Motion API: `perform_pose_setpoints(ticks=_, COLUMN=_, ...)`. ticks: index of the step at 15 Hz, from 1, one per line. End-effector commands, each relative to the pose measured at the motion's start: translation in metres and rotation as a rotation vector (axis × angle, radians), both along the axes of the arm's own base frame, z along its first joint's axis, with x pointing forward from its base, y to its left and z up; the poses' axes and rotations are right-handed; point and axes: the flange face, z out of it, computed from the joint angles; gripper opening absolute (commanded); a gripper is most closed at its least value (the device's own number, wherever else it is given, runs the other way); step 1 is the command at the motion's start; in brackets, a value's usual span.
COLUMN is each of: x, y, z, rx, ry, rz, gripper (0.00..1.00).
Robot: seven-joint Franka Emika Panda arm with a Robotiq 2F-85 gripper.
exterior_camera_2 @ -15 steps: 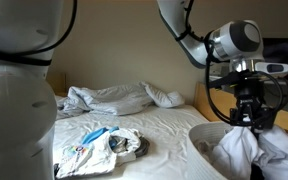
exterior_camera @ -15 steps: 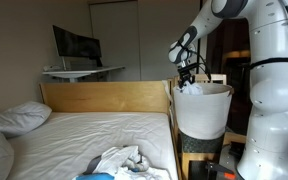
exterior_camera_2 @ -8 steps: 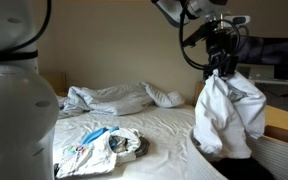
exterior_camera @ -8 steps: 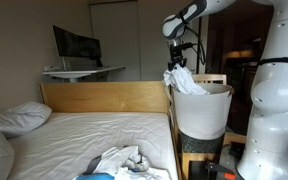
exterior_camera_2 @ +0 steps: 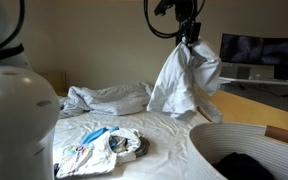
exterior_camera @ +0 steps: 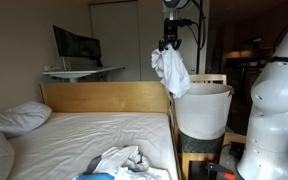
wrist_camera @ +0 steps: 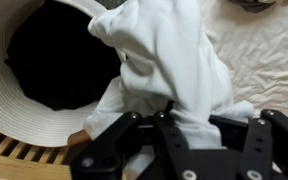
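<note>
A white garment [exterior_camera: 170, 70] [exterior_camera_2: 184, 82] hangs in the air, pinched at its top by my gripper [exterior_camera: 168, 44] [exterior_camera_2: 189, 37], which is shut on it. In both exterior views it dangles beside the white laundry basket [exterior_camera: 201, 112] [exterior_camera_2: 246, 150] and over the bed's edge. In the wrist view the white garment [wrist_camera: 169, 65] fills the middle, bunched between my black fingers [wrist_camera: 134, 140], with the basket's dark inside [wrist_camera: 54, 65] below on the left. My gripper [wrist_camera: 189, 120] has its tips buried in the cloth.
A bed [exterior_camera: 84, 135] with a wooden headboard [exterior_camera: 104, 97] holds crumpled clothes [exterior_camera_2: 109, 143] and a pillow [exterior_camera: 16, 117]. A rumpled sheet [exterior_camera_2: 104, 98] lies at the far end. A monitor [exterior_camera: 76, 45] stands on a desk behind.
My gripper has risen out of the basket with the white garment, lifting it clear of the rim. The cloth now hangs free beside the basket.
</note>
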Motion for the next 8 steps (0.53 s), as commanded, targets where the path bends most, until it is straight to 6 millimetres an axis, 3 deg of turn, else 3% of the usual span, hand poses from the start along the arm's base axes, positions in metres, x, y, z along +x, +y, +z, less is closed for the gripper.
perform_pose_setpoints(ticks=1, x=-0.016, y=0.023, z=0.006, rx=-0.030, ry=-0.054, rz=-0.031, gripper=0.06)
perform_pose_setpoints(ticks=2, x=-0.017, y=0.026, z=0.008, rx=-0.049, ry=-0.055, rz=-0.045, gripper=0.05)
perform_pose_setpoints(ticks=3, x=-0.022, y=0.016, z=0.009, rx=-0.057, ry=-0.069, rz=-0.055, gripper=0.21)
perform_pose_setpoints(ticks=4, x=-0.026, y=0.004, z=0.006, rx=-0.066, ry=-0.078, rz=-0.062, gripper=0.06)
perform_pose_setpoints(ticks=6, x=-0.031, y=-0.035, z=-0.015, rx=-0.106, ry=-0.075, rz=-0.088, gripper=0.08)
perform_pose_setpoints(ticks=8, x=-0.043, y=-0.078, z=-0.056, rx=-0.202, ry=0.044, rz=-0.107, gripper=0.10)
